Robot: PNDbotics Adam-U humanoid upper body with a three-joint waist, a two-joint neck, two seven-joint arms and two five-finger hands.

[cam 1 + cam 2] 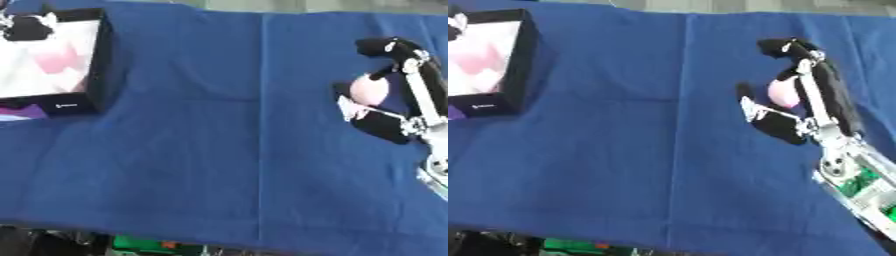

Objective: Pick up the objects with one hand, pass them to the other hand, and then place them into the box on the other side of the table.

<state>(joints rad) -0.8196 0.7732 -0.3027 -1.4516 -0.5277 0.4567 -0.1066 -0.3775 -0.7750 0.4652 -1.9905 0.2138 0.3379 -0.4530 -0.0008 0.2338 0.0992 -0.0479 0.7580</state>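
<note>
i can't id the pink obj (781,93), half hidden behind my right hand (794,102). box (94,60) at the table's far left corner is cut by the edge; contents just pale pink blur. left hand (26,27) mostly out of frame.

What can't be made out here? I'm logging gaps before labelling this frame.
- Pink object: shape hidden by the right hand's curled fingers, both views.
- Left hand: mostly cut off at the left edge; pose unclear.
- Box: contents only pink blurs; left side cropped in the right eye view.
</note>
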